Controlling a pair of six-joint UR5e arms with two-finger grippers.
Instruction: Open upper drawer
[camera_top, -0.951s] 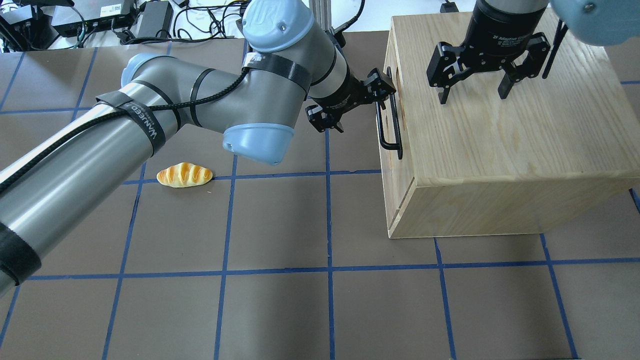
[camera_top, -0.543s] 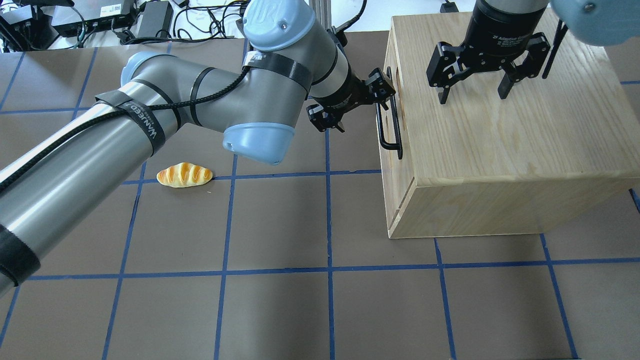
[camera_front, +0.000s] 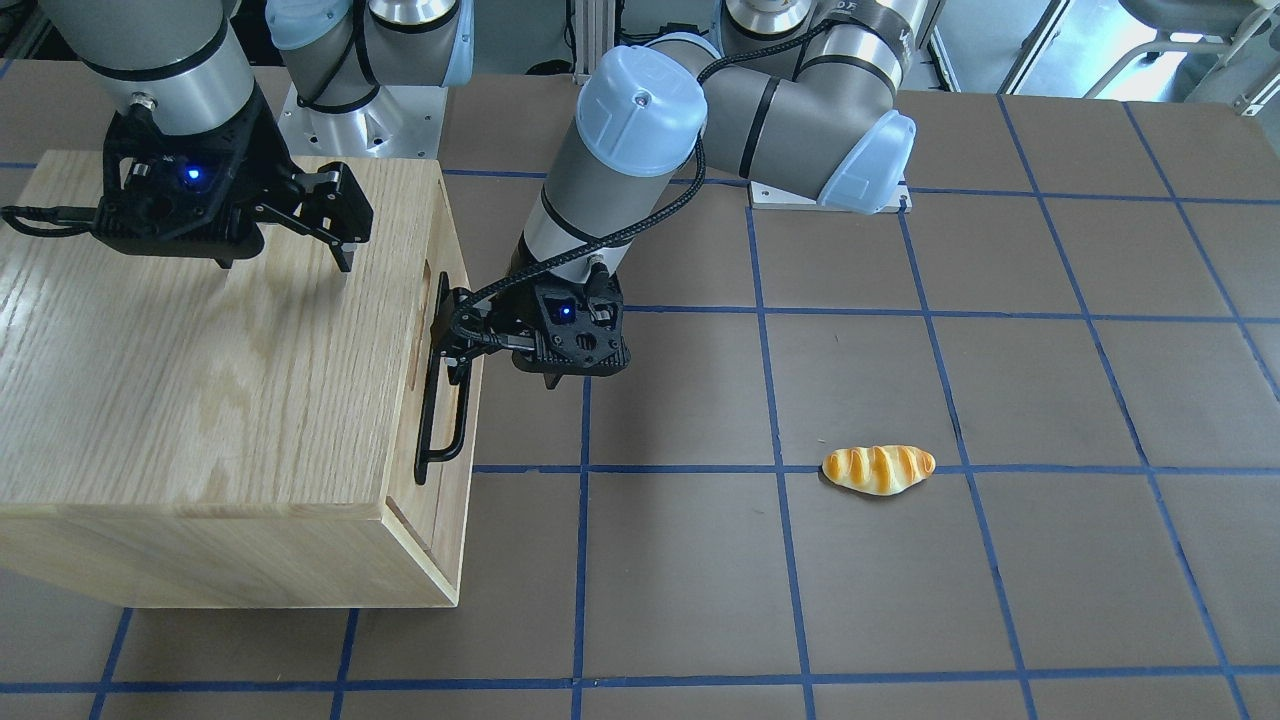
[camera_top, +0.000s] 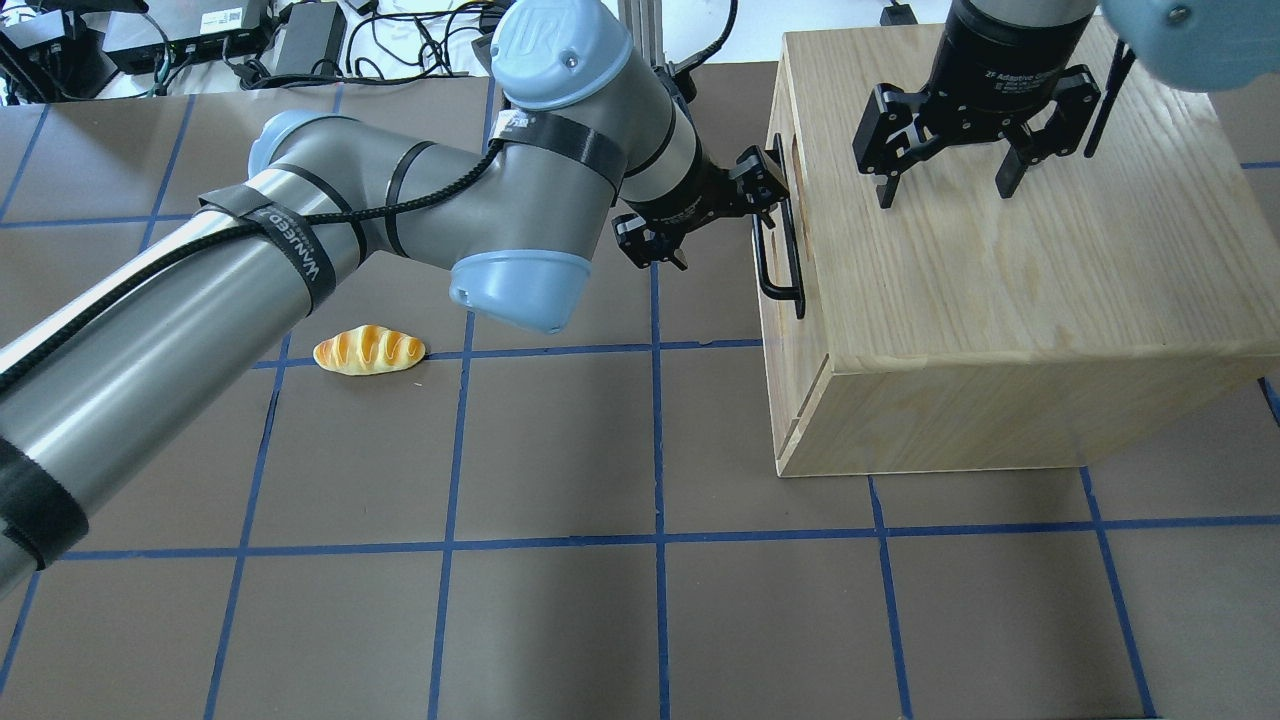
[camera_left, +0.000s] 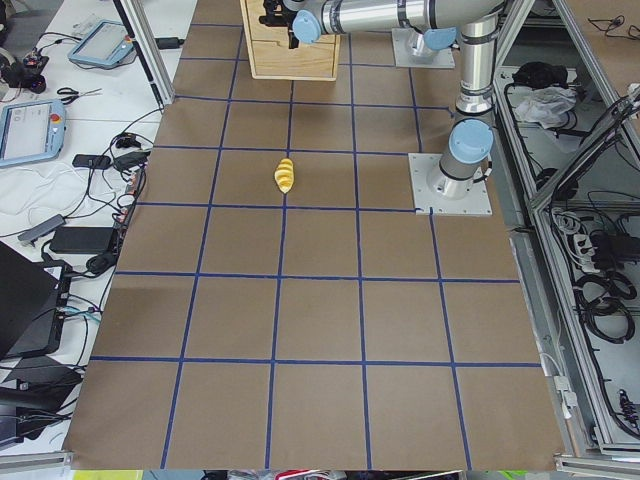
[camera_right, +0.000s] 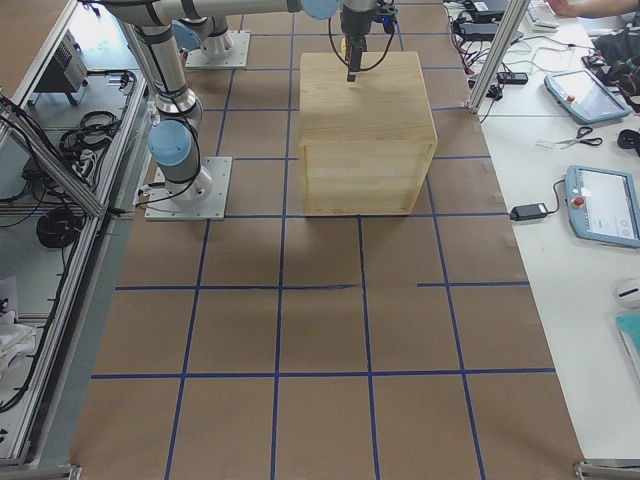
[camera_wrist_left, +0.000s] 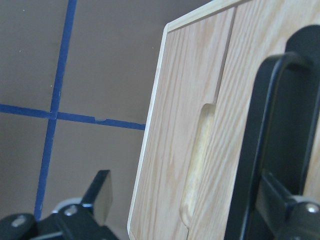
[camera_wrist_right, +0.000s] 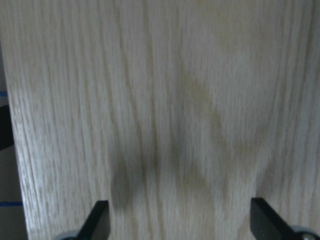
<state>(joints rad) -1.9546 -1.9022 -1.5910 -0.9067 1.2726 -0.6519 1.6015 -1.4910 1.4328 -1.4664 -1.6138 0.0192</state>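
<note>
Between the left gripper's spread jaws, the black bar handle — unclamped; upper drawer not yet pulled.

Illumination is bright, even and from above. Overhead view: broad soft shadows cross the mat at 6 o'clock, and glare streaks the left arm at 9 o'clock. Right wrist view: the cabinet top is blurred, with faint shadows at 6 o'clock. Left wrist view: the upper drawer grain is sharp, but the handle at 3 o'clock is soft.
</note>
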